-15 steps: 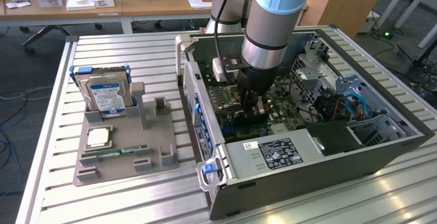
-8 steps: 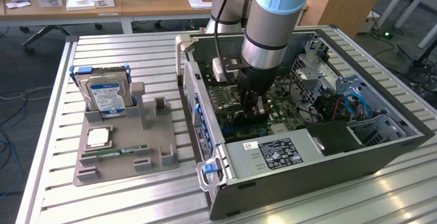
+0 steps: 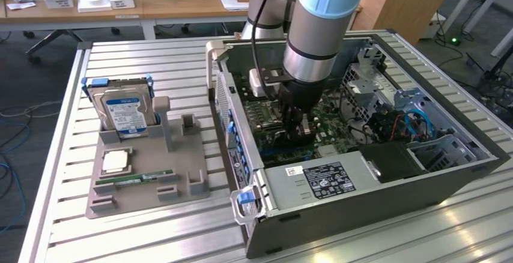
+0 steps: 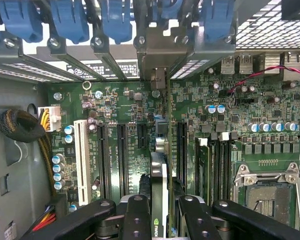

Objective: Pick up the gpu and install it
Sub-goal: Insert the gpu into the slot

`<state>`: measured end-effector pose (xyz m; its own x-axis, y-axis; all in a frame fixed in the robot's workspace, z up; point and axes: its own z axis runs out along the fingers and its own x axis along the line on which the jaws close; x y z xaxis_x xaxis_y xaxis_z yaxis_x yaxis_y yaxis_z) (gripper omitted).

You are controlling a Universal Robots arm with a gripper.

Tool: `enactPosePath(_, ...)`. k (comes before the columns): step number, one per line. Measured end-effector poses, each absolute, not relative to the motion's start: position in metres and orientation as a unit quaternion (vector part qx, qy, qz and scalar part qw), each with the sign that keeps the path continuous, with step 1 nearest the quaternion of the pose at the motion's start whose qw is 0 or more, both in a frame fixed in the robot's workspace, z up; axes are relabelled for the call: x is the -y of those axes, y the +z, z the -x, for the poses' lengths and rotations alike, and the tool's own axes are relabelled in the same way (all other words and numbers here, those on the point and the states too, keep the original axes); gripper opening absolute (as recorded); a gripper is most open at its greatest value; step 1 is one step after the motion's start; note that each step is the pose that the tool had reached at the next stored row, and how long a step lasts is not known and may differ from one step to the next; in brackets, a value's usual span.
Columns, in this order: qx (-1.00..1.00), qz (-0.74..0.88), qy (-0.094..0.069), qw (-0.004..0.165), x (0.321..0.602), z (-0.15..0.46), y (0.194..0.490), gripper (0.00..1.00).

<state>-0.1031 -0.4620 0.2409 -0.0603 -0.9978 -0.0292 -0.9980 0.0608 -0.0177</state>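
Note:
My gripper (image 3: 297,126) reaches down into the open computer case (image 3: 385,197), low over the green motherboard (image 3: 328,137). It is shut on the gpu (image 4: 161,172), which the wrist view catches edge-on as a thin upright card between the two black fingers (image 4: 137,215). The card stands along the row of black expansion slots (image 4: 121,155). Its silvery bracket (image 4: 159,55) sits against the case's rear slot openings. I cannot tell whether its lower edge is seated in a slot. In the exterior view the gpu (image 3: 300,136) is a dark sliver under the fingers.
A grey parts holder (image 3: 188,185) lies at the exterior view's left of the case, with a blue-labelled hard drive (image 3: 124,111), a CPU (image 3: 116,161) and a RAM stick (image 3: 132,179). Inside the case are the power supply (image 3: 321,182), CPU socket (image 4: 267,187) and blue slot clips (image 4: 65,20).

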Motion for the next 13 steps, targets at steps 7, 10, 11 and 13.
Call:
enactPosePath(7,-0.728,0.685,0.003,0.016,0.4621,0.1031,0.2413,0.27)
enactPosePath(10,-0.728,0.685,0.003,0.016,0.4621,0.1031,0.2413,0.27)
enactPosePath(11,-0.728,0.685,0.003,0.016,0.4621,0.1031,0.2413,0.27)
enactPosePath(13,-0.728,0.685,0.003,0.016,0.4621,0.1031,0.2413,0.27)
